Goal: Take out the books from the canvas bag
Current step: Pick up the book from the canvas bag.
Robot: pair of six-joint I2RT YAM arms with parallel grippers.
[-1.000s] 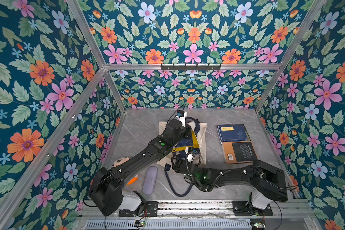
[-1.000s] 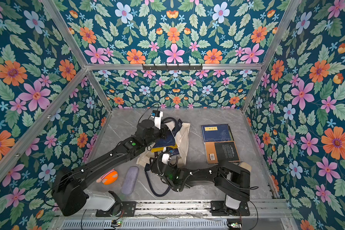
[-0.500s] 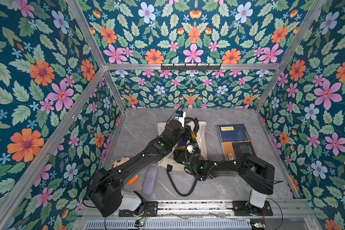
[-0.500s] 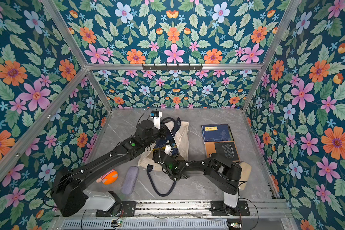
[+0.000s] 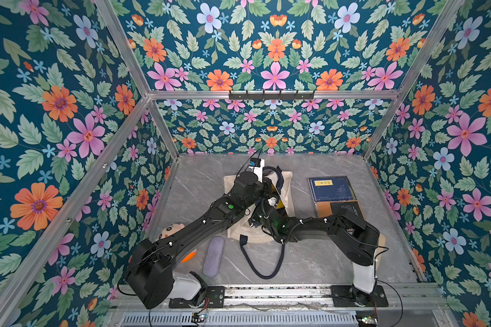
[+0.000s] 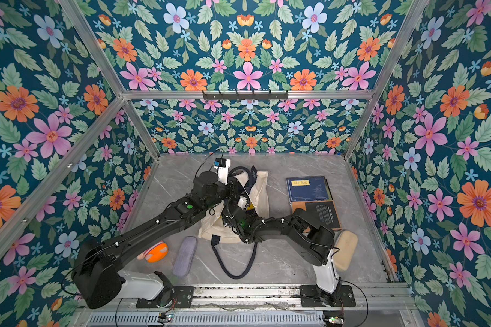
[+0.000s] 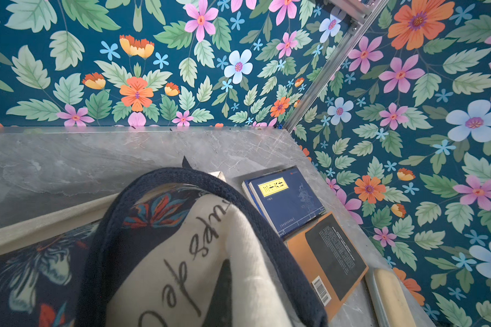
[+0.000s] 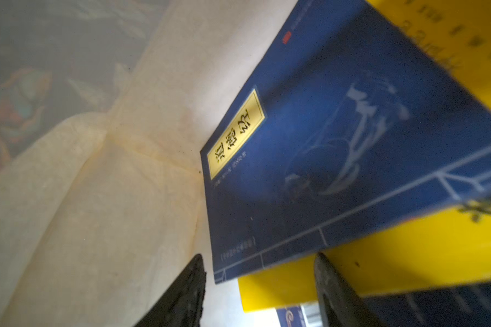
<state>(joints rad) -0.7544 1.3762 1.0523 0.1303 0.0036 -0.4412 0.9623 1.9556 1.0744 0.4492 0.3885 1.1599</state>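
The grey marble counter (image 5: 309, 263) carries the canvas bag (image 5: 286, 182) centrally, with a navy book (image 5: 330, 190) and a black-backed book (image 5: 345, 210) touching each other nearby. Nearer the arm bases lie a lilac pouch (image 5: 213, 256), an orange toy (image 6: 157, 252) and a cream pad (image 6: 345, 250).

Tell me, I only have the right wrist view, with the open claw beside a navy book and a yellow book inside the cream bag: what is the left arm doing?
Observer: The left claw is shut on the canvas bag near its mouth, holding the cloth up.
Operator: Any books out?
Observer: A navy book and an orange-and-black book lie on the table, on the bag's right-arm side.
Operator: Anything loose?
Observer: One navy handle trails on the table toward the bases.
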